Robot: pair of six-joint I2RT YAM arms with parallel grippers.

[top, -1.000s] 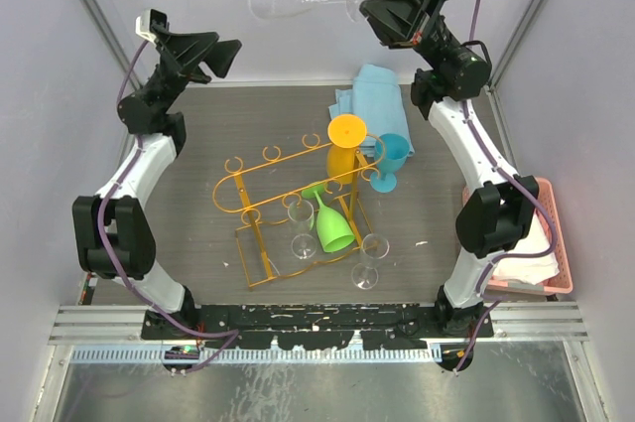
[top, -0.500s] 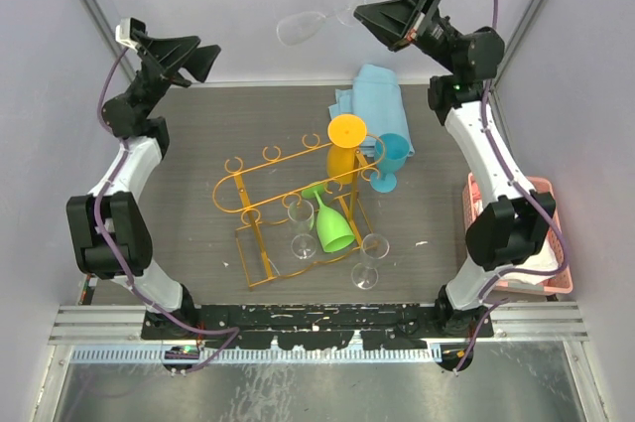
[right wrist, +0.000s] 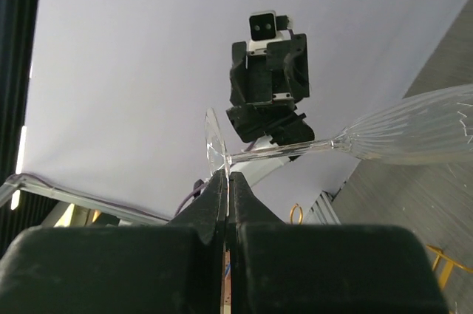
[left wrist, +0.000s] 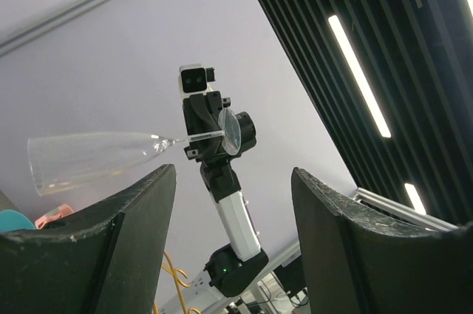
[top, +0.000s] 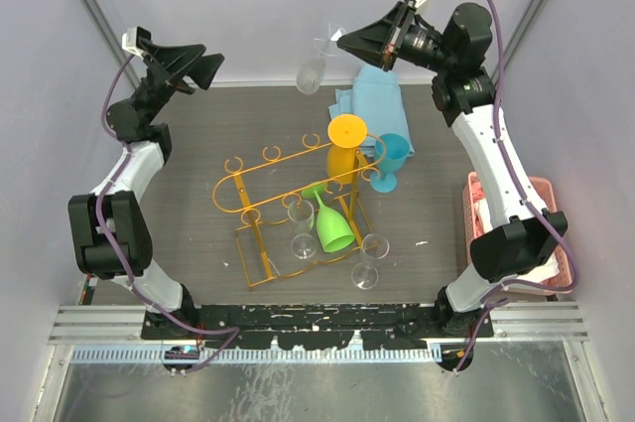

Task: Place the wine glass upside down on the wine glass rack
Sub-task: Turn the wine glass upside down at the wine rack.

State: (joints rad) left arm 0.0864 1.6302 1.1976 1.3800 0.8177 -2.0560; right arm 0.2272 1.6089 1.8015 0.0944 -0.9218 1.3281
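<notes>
My right fingers (right wrist: 211, 214) are pinching the wine glass (top: 311, 74) by its foot, high toward twelve o'clock. My left fingers (left wrist: 126, 240) are hanging open, empty. The wine glass rack (top: 283, 187), mid bench (top: 198, 134), is awaiting it; hanging is not yet done.

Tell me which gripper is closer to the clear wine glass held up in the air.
Right. The right gripper is shut on the foot of the wine glass. The left gripper hangs open, apart from the glass, off to its left.

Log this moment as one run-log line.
right jaws: shut on wine glass foot, glass aloft | left jaws: open, empty | wine glass rack: glass not yet hung
</notes>
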